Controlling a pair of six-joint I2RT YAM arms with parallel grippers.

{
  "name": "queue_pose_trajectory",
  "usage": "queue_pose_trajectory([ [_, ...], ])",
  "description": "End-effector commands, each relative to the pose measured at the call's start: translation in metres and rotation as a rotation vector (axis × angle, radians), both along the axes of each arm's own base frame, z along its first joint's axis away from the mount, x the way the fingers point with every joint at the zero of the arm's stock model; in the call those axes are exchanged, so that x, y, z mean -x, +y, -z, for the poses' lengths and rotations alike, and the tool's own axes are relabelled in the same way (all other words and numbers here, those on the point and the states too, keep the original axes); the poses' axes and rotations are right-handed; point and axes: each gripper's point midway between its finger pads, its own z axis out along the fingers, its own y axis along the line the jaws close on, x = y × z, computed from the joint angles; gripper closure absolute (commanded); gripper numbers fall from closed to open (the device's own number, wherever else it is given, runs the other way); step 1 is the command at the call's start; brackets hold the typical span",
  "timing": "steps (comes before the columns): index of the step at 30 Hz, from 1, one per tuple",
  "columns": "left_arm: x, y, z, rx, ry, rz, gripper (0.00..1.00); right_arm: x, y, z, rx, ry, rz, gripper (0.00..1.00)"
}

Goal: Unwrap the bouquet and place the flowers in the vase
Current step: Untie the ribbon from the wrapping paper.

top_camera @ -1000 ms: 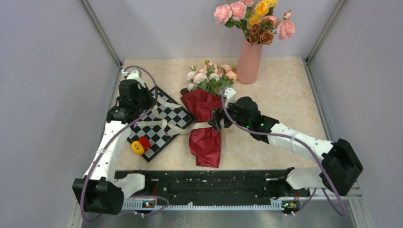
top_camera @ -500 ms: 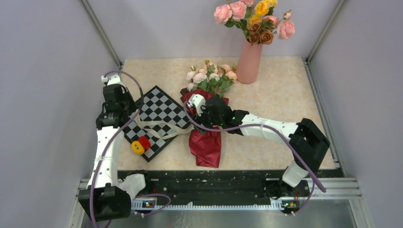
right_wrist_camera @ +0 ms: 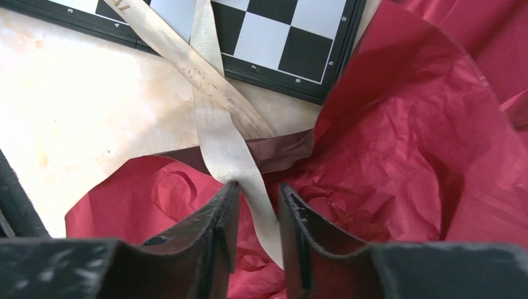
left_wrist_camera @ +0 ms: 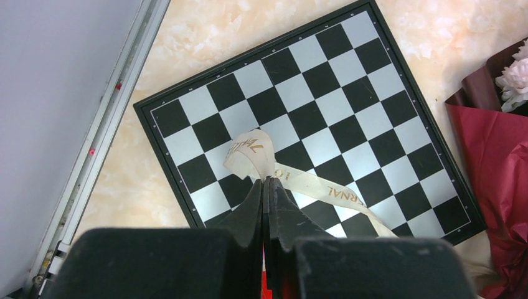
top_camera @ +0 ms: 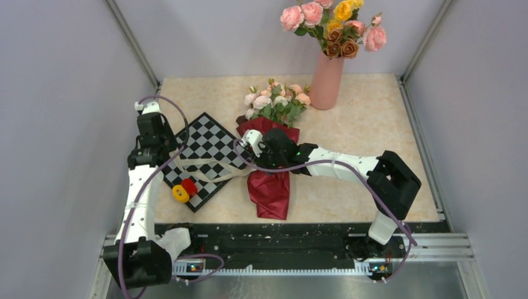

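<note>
Beige table (top_camera: 373, 124): bouquet (top_camera: 269, 184) lies wrapped near the vase (top_camera: 327, 81), ribbon (left_wrist_camera: 324, 190) trailing loose over the chessboard (top_camera: 212, 146), left gripper (left_wrist_camera: 264, 187) pinched on its loop, right gripper (right_wrist_camera: 258, 185) narrowly apart astride a strand; unwrapping barely begun, flowers (top_camera: 277, 103) not yet vased.

Plain pale lilac-grey walls (top_camera: 62, 93) enclose a beige marbled stone-look tabletop (top_camera: 373, 118) on three sides. Slim grey metal posts (top_camera: 134, 43) run up the rear corners. A black slotted rail (top_camera: 280, 240) and a brushed silver sheet (top_camera: 299, 286) edge the near side. The light is soft and even.
</note>
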Motion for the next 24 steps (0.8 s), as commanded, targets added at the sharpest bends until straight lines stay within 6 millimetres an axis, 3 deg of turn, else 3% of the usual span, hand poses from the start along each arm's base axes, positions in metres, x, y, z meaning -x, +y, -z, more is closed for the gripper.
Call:
queue_pose_trajectory([
  [1,-0.004,0.007,-0.003,-0.03,-0.019,-0.009,1.0,0.0,0.017,-0.022,-0.048,-0.025,-0.036,0.77],
  [4,-0.003,0.009,-0.003,-0.034,-0.017,-0.013,1.0,0.004,0.016,-0.028,-0.071,-0.017,-0.032,0.91],
  [7,-0.003,0.01,-0.003,-0.039,-0.016,-0.02,1.0,0.006,0.012,-0.036,-0.09,-0.02,-0.011,0.98],
  [14,0.0,0.019,0.002,-0.062,0.008,-0.048,1.0,0.005,-0.01,-0.057,-0.156,-0.047,0.118,0.99],
  [19,0.002,0.022,0.007,-0.07,0.026,-0.061,1.0,0.0,-0.035,-0.076,-0.245,-0.081,0.286,1.0],
  [24,0.004,0.025,0.012,-0.079,0.047,-0.071,1.0,-0.009,-0.066,-0.081,-0.297,-0.111,0.47,1.0],
])
